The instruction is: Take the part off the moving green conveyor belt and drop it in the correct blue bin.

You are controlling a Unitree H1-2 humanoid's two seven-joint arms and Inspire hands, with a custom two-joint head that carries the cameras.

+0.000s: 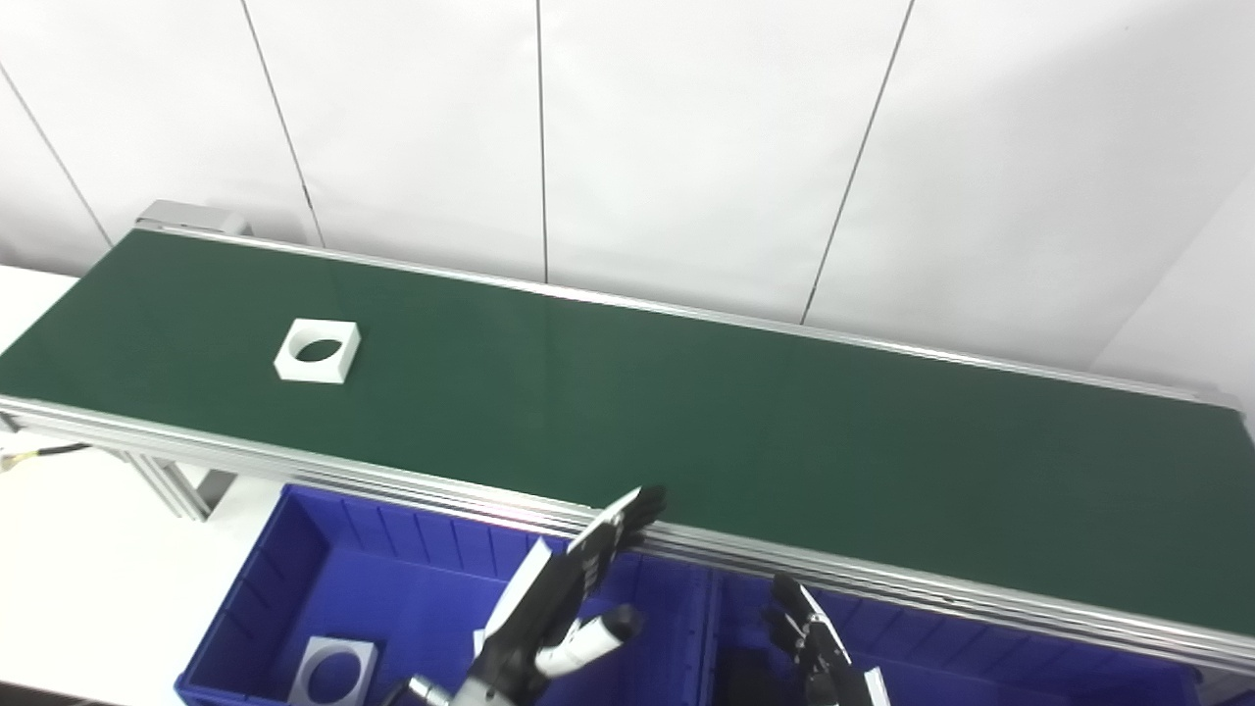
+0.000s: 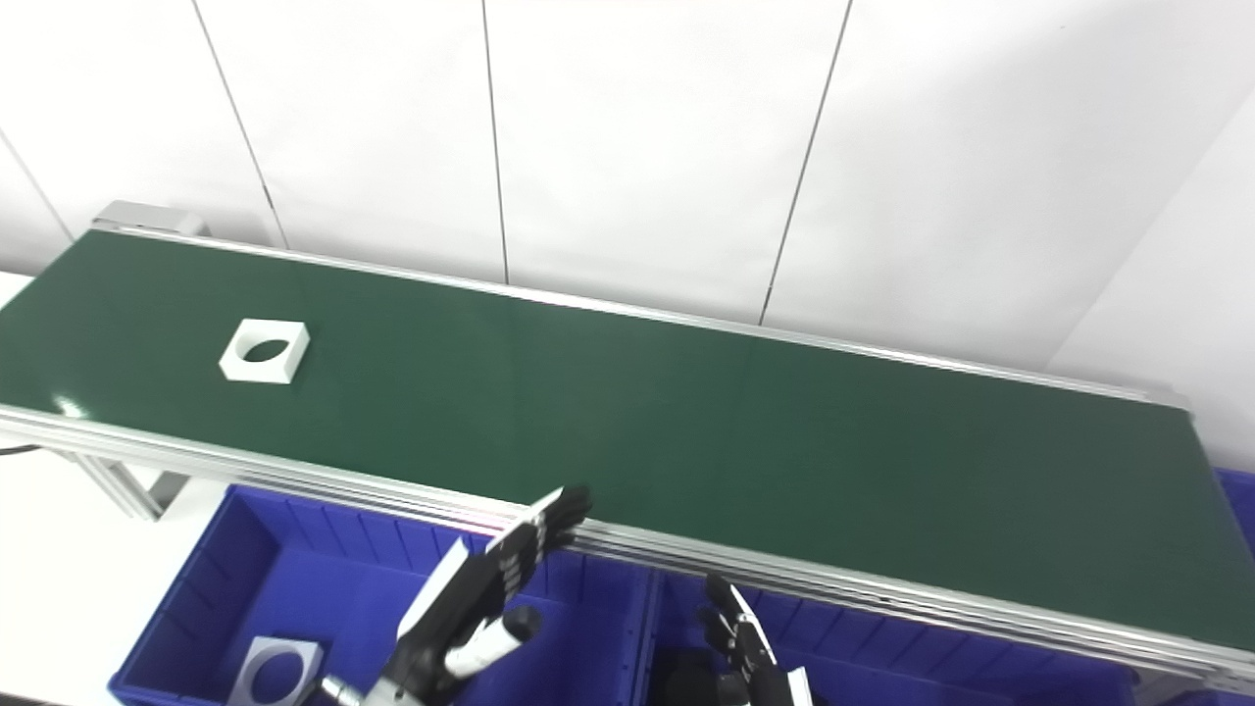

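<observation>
White wall panels (image 1: 686,137) are seen behind everything, split by thin dark vertical seams. A white surface (image 1: 88,579) is seen at lower left, w/ a dark cable (image 1: 54,450) running in from the left edge. A silver support leg (image 1: 181,485) of aluminium profile is seen standing on that surface. A grey metal end block (image 1: 191,216) is seen at the far left corner, against the wall. Finer detail can't be made out.

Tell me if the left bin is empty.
Not empty: the left bin holds one white square part with a round hole, lying flat on its floor, and another white part, partly hidden behind the hand.
</observation>
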